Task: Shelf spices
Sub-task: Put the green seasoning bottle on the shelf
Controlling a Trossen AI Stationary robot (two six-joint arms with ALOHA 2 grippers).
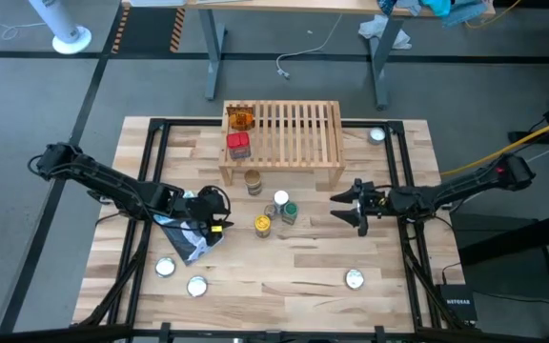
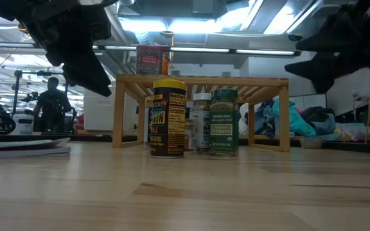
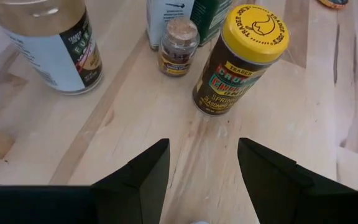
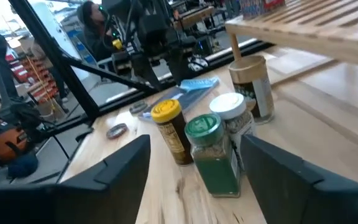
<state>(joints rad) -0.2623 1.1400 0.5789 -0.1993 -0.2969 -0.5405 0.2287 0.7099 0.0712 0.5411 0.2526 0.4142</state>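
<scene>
In the overhead frame, the left gripper (image 1: 219, 205) sits at centre-left above a blue-and-white pouch (image 1: 187, 238), its two fingers (image 3: 143, 180) spread apart and grasping nothing, with bare tabletop between them in its wrist camera. Just right of it, near the middle of the frame, a cluster of spices stands on the wooden table (image 1: 284, 267): a yellow-lidded jar (image 1: 263, 223), a small clear jar (image 3: 178, 46) with a cork-coloured top, a white-lidded jar (image 1: 281, 199) and a green-lidded jar (image 1: 290, 211), close together. A tan-lidded jar (image 1: 253, 181) stands slightly higher in the frame, just at the front edge of the shelf (image 1: 298, 133). The shelf fills the upper centre, carrying an orange packet (image 1: 241, 119) and a red tin (image 1: 238, 145) at its left end. Right of the cluster, the right gripper (image 1: 360, 207) hangs at centre-right, released, jaws wide and empty, pointing toward the jars. Flat silver discs (image 1: 354, 279) lie scattered near the lower edge and the upper right.
</scene>
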